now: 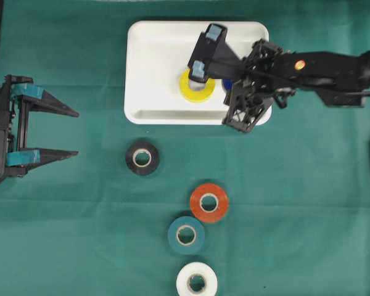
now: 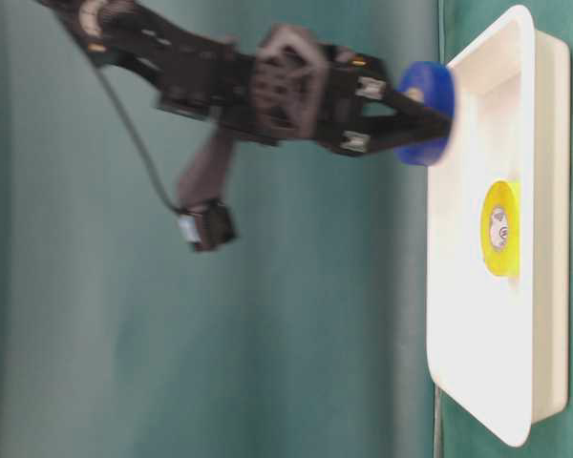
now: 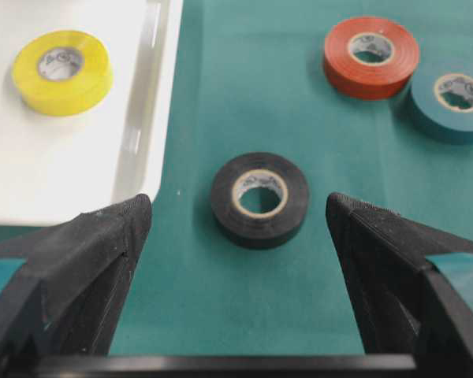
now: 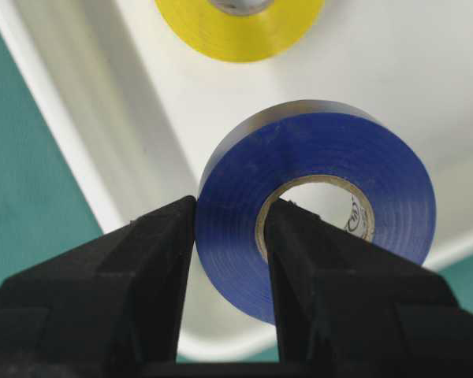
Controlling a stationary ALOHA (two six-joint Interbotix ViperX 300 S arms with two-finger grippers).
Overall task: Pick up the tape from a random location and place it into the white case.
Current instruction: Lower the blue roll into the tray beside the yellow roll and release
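The white case point(image 1: 148, 37) lies at the top middle with a yellow tape point(image 1: 197, 86) flat inside it. My right gripper point(image 4: 232, 216) is shut on a blue tape point(image 4: 331, 150), one finger through the roll's hole and one outside its wall. It holds the roll roughly flat just above the case point(image 2: 525, 57), near the rim on the arm's side, beside the yellow tape point(image 2: 501, 229). From overhead only a sliver of the blue tape point(image 1: 226, 85) shows under the arm. My left gripper point(image 1: 77, 133) stands open at the left edge, with a black tape point(image 3: 260, 199) lying on the cloth ahead of its jaws.
On the green cloth below the case lie the black tape point(image 1: 142, 158), a red tape point(image 1: 209, 202), a teal tape point(image 1: 186, 234) and a white tape point(image 1: 197, 282) at the front edge. The red and teal rolls nearly touch.
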